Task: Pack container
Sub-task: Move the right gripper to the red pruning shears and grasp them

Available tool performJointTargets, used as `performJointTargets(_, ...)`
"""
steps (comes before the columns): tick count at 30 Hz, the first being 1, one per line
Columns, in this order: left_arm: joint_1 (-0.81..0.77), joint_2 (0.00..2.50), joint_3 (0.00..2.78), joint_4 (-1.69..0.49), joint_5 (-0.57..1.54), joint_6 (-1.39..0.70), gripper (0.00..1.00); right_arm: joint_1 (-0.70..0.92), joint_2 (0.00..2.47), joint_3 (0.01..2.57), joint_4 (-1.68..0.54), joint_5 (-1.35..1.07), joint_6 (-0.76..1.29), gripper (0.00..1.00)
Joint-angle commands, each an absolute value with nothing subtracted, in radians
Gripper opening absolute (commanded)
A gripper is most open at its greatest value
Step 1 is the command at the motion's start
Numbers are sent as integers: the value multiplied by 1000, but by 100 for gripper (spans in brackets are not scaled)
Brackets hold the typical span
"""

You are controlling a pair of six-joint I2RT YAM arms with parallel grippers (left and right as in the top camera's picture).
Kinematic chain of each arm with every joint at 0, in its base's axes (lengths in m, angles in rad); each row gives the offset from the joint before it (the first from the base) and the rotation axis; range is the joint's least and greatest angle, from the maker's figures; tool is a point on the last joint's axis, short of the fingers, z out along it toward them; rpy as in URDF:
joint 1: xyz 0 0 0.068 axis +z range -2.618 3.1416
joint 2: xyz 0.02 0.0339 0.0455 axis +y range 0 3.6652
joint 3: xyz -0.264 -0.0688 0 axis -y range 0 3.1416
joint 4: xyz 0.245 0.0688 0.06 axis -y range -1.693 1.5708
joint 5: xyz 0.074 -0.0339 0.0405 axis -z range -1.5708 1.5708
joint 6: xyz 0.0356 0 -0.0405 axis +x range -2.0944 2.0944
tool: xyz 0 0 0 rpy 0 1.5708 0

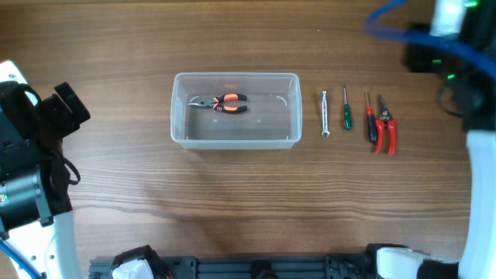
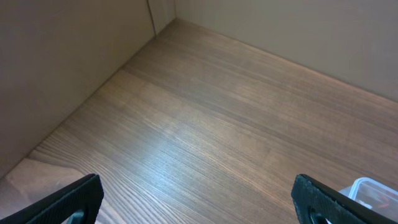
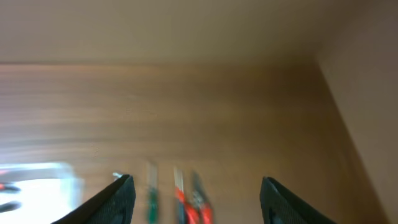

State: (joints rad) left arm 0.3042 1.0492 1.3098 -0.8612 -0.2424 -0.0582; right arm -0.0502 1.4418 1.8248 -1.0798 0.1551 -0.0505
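The clear plastic container sits at the table's middle with orange-and-black pliers inside. To its right lie a silver wrench, a green screwdriver, a red-and-black screwdriver and red-handled cutters. My left gripper is open and empty over bare wood at the far left; a corner of the container shows at its lower right. My right gripper is open and empty, high at the back right, with the blurred tools and the container's edge below it.
The left arm stands at the left edge and the right arm with a blue cable at the right edge. A beige wall runs along the table's far side in both wrist views.
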Motion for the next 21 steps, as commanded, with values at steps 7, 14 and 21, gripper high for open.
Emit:
performJointTargets(7, 311, 1048, 1311, -858, -244, -68, 100, -279, 1742, 1433, -1071, -133, 1, 57)
performJointTargets(14, 311, 1048, 1311, -858, -244, -68, 100, -279, 1926, 1407, -1007, -30, -27, 43)
performJointTargets(21, 311, 1048, 1311, -858, -244, -68, 100, -254, 1942, 1379, -1005, -70, -26, 33)
